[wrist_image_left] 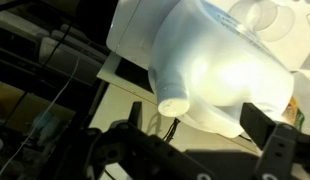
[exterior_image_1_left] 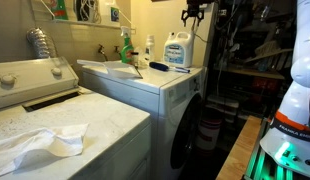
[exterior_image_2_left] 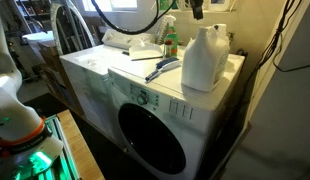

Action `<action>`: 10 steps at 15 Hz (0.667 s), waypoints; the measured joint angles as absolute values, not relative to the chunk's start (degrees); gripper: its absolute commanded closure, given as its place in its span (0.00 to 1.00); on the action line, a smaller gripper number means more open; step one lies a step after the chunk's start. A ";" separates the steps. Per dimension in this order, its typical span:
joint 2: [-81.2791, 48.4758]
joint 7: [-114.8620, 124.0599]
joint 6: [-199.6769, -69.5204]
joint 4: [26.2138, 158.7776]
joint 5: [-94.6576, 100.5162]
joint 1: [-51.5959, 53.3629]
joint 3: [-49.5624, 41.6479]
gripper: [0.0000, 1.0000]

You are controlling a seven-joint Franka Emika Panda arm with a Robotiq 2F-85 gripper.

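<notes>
The pincer [exterior_image_1_left: 193, 12] is seen wide open and empty. The white jug [exterior_image_1_left: 176, 50] is stood upright on the front-loading machine [exterior_image_2_left: 210, 125], at six o'clock from the pincer, its long axis vertical.

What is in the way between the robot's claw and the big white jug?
Nothing that shows. The open gripper hangs right above the white jug, which stands on the washing machine's top. In the wrist view only the jug lies ahead of the fingers, with just air between them.
</notes>
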State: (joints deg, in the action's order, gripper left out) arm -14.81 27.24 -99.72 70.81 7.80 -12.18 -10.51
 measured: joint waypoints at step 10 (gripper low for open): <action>2.24 9.38 -87.48 81.47 -0.63 -11.35 -7.20 0.00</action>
State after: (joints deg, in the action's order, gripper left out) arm 2.24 9.38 -87.48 81.47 -0.63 -11.35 -7.20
